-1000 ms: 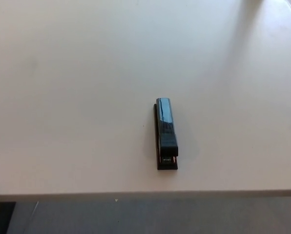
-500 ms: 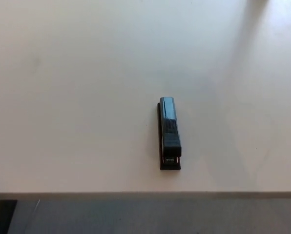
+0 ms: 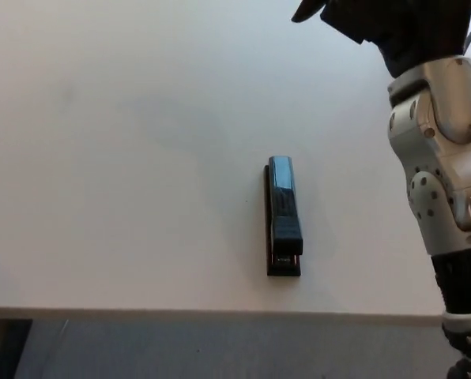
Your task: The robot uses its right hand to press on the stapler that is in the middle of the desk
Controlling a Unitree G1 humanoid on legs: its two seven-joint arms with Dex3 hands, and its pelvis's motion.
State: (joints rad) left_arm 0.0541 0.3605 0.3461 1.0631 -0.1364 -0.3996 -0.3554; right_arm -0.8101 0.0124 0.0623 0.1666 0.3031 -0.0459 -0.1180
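Right hand (image 3: 393, 28) at top edge of view, cut off by frame; cannot tell how far its fingers are spread, holds nothing visible. Approach step, no contact yet. Next: bring hand down and nearer onto stapler (image 3: 284, 215), which lies flat, black, glossy, lengthwise near desk (image 3: 125, 158) front edge
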